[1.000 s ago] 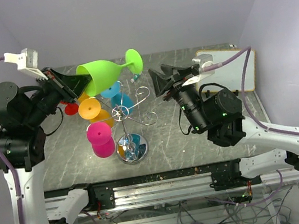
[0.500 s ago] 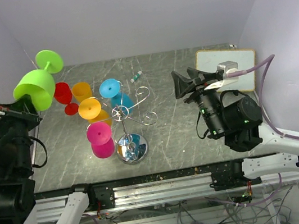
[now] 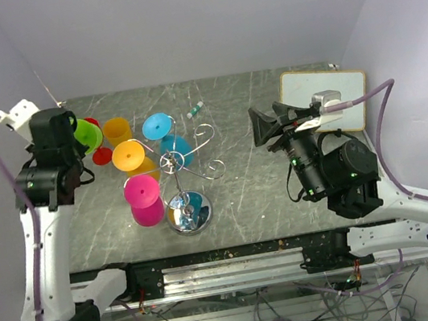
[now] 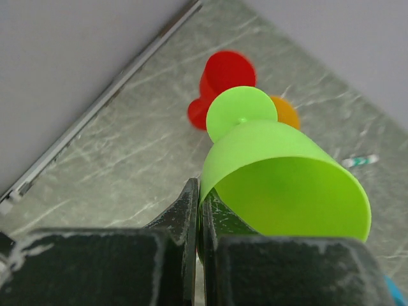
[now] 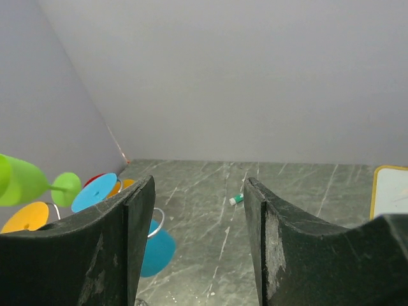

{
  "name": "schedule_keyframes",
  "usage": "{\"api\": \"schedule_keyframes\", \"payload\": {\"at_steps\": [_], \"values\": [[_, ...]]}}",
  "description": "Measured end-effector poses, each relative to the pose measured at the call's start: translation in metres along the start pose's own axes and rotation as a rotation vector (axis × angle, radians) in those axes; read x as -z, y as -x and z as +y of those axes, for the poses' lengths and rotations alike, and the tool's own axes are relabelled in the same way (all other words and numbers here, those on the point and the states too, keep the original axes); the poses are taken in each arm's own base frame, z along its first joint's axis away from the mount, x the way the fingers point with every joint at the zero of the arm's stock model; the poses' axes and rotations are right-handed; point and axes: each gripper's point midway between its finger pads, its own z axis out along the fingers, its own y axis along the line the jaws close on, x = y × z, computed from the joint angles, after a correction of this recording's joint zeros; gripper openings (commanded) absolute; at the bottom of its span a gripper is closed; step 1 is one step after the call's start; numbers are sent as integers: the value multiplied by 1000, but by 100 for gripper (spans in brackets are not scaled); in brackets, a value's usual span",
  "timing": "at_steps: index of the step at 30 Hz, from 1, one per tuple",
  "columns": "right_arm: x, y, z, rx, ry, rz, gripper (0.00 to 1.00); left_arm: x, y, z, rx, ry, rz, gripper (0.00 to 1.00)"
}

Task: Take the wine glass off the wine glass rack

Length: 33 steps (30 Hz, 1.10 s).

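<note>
Counted six plastic wine glasses, one of each colour. Three hanging foot-up on the wine glass rack (image 3: 186, 163): blue glass (image 3: 162, 128), yellow-orange glass (image 3: 129, 155), pink glass (image 3: 143, 193). Two on the table (image 3: 284, 190) at the far left, apart from the rack: red glass (image 4: 226, 71), amber glass (image 3: 117, 130). Sixth, the green wine glass (image 4: 280, 172), off the rack at the far left, just beside the red one, foot pointing away from the wrist camera. Pinched at the rim by the left gripper (image 4: 199, 191), jaws narrow, closed on the thin wall of the bowl. One rack only, chrome wire, with a round mirrored base (image 3: 189, 212) close to the table's near edge. Right gripper (image 5: 197, 236) to the right of the rack, jaws wide, holding nothing. One white board (image 3: 325, 98) at the far right. One small striped tube (image 3: 195, 110) on the table beyond the rack; any print on it too small to read.
</note>
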Motion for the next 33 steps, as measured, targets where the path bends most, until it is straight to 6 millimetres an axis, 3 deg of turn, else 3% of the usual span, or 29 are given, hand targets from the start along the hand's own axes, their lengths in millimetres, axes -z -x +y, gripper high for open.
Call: {"api": "schedule_keyframes", "payload": {"at_steps": [5,11,15,25,33], "values": [[1,-7,-1,11,0,20,58,-23,-39,17,-14,119,100,7],[4,-11,-4,17,-9,35,58,-19,-31,46,88,238,48,7],[4,-13,-5,22,-12,39,58,-29,-30,55,113,297,48,7],[4,-17,-5,27,-17,53,58,-81,-51,71,189,392,156,7],[9,-18,-13,22,-26,60,59,-137,-81,80,179,419,246,7]]}}
